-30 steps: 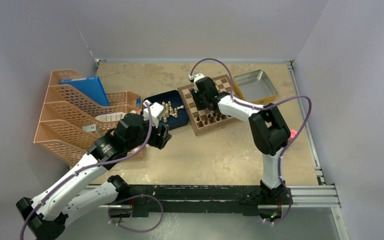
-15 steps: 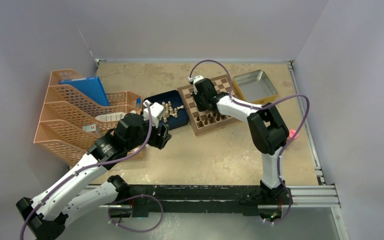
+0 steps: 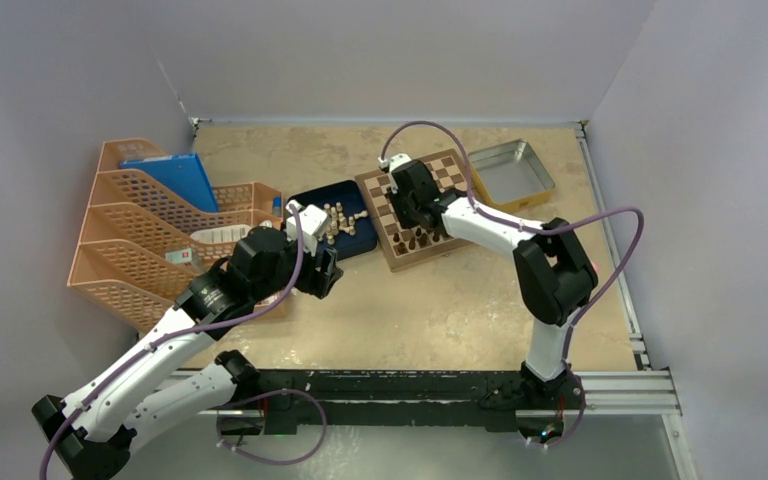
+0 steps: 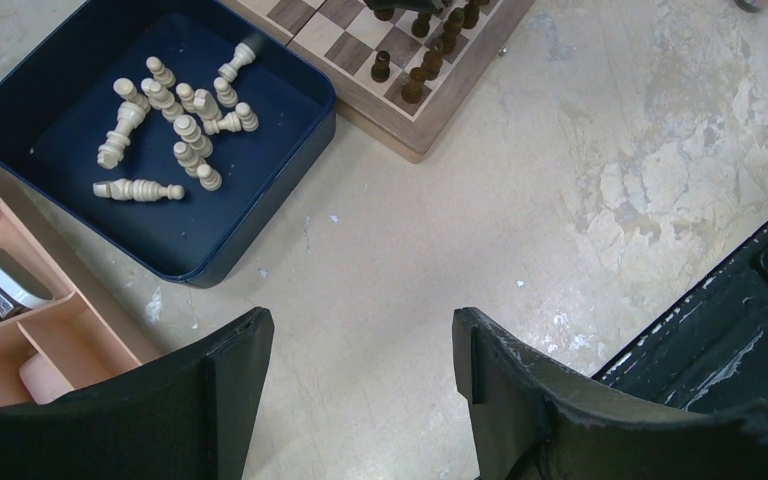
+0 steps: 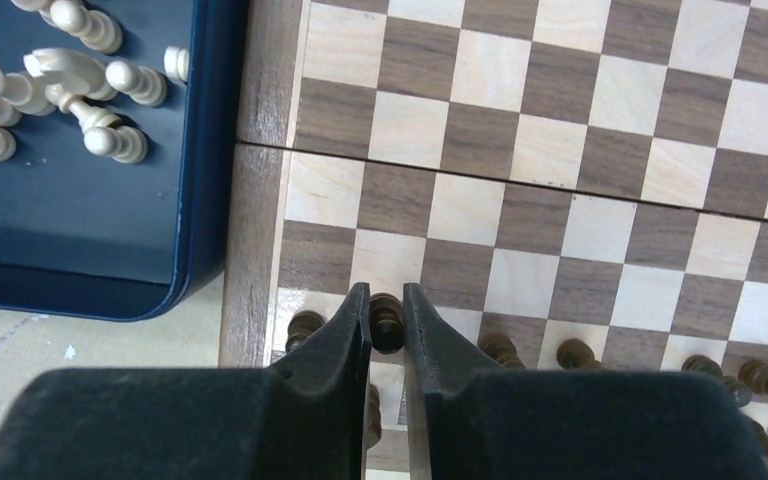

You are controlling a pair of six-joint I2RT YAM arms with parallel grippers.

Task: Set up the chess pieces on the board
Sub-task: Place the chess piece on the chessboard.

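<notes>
While the top view gives you the board (image 3: 380, 203) with dark pieces (image 3: 422, 238) only along its near edge, most squares are bare. Left wrist: your left gripper (image 4: 360, 322) hangs wide and empty near the blue tray (image 4: 260, 235), where the cream pieces (image 4: 175, 125) lie toppled, none placed. Right wrist: your right gripper (image 5: 387, 300) pinches a dark chessman (image 5: 387, 325) on the board's near rows. I'd call it under halfway.

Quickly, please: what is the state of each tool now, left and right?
Left tool: open, holding nothing.
Right tool: closed on a dark chess piece standing on the chessboard.
</notes>
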